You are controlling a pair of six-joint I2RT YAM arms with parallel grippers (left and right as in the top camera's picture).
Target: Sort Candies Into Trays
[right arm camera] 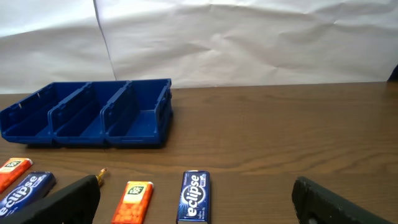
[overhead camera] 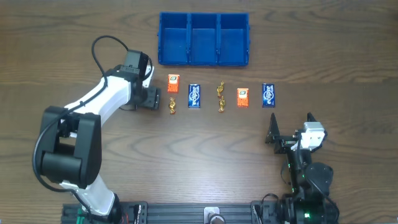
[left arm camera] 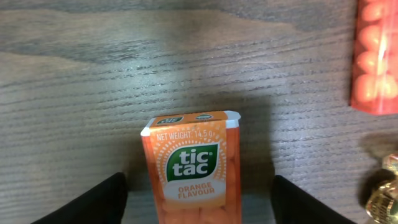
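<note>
Across the desk (overhead camera: 186,162) the candies (overhead camera: 195,95) lie loose, blue tray (overhead camera: 204,63) empty: nothing sorted. My left hand (left arm camera: 199,180) gapes around an orange box (left arm camera: 193,165); right hand (right arm camera: 196,186) open.

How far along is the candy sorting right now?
Nothing sorted yet: the blue tray has all three compartments bare. In hand: the left gripper is open around an orange box, not clamped. Left: every candy on the table; right gripper open.
</note>
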